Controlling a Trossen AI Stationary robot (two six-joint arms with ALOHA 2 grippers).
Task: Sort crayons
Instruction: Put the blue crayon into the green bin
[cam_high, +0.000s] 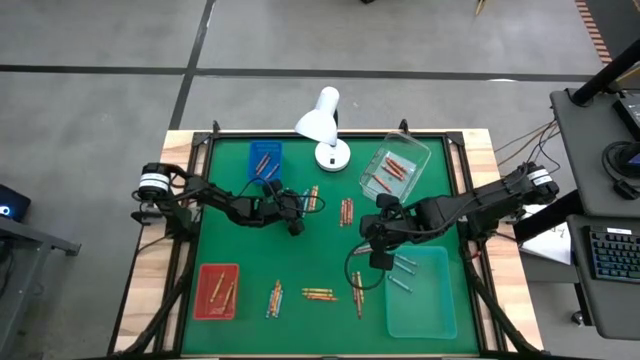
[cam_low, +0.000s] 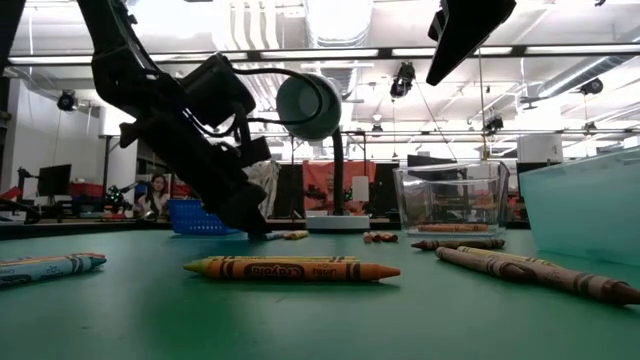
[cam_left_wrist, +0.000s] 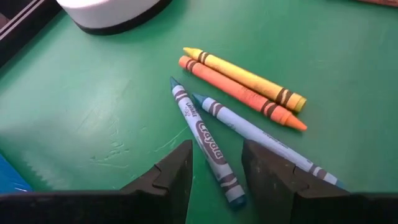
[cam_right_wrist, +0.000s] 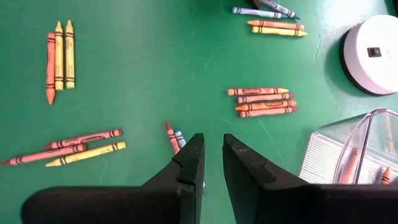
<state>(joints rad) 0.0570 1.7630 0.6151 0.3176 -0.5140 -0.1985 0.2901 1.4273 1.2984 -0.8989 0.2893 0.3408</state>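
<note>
Because the left gripper is set low with jaws parted around a blue crayon, nothing yet held, its touching neighbour may be nudged. The right gripper, narrowly parted and empty, is held above the table.

crayons lie scattered in small groups across the bench; a lamp stands at the rear middle, trays near the corners.
</note>
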